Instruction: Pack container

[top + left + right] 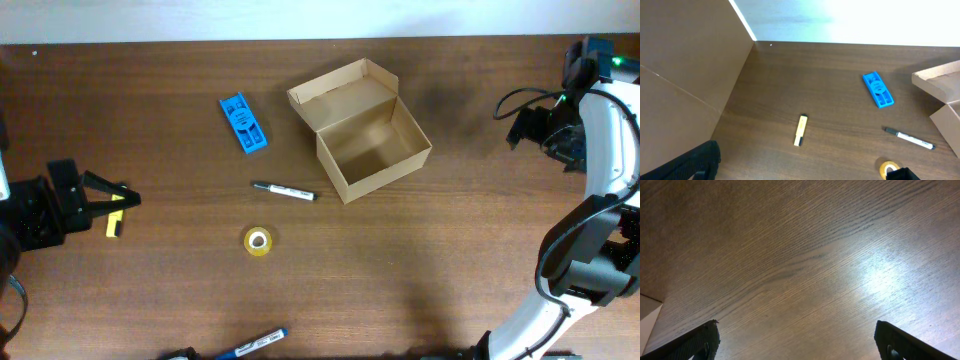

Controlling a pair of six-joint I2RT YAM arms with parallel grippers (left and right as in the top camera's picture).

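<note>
The open brown cardboard container (pixel 372 150) stands at the table's centre right, its flap lid (pixel 340 88) tipped back. My left gripper (pixel 127 196) is open at the far left and holds nothing. A yellow marker (pixel 114 226) lies on the table far below its fingertips and lies ahead of the jaws in the left wrist view (pixel 800 130). A black-and-white marker (pixel 283 190), a yellow tape roll (pixel 258 241) and a blue marker (pixel 255 344) lie loose on the table. My right gripper (pixel 522 124) is open and empty over bare wood (pixel 800 340), to the right of the container.
A flat blue plastic piece (pixel 244 123) lies left of the container and also shows in the left wrist view (pixel 878 90). The table's far edge meets a white wall. The right arm's cables (pixel 520 95) hang near the right edge.
</note>
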